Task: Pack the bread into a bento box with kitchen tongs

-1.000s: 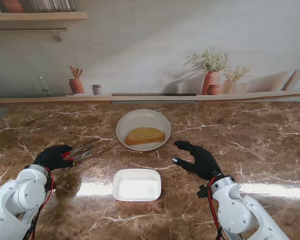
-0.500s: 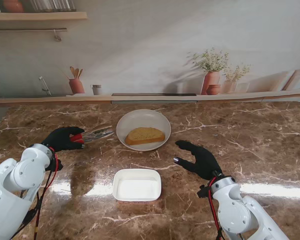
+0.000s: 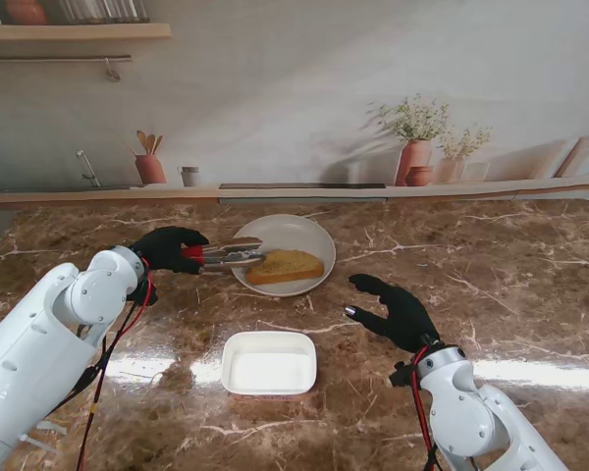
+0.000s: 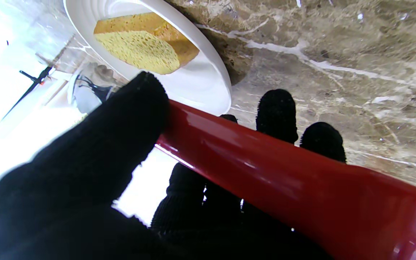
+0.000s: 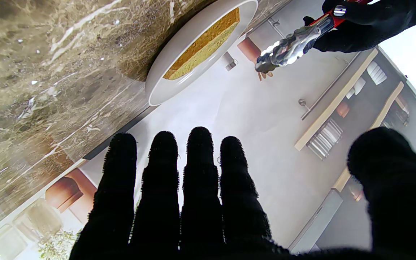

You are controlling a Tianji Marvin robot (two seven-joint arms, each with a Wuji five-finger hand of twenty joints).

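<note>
Left robot hand (image 3: 167, 247) clamped on red-handled tongs (image 3: 224, 257), tips at the plate (image 3: 314, 235) rim beside the bread (image 3: 285, 266). Risk: tips scrape the rim and shove the plate, or pinch only crust and drop the slice short of the box (image 3: 269, 362). Right robot hand (image 3: 398, 314) spread, holding nothing.

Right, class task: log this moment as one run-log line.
left hand: shut on tongs | tongs tips: over plate rim, beside bread | bento box: empty | right hand: open, idle
</note>
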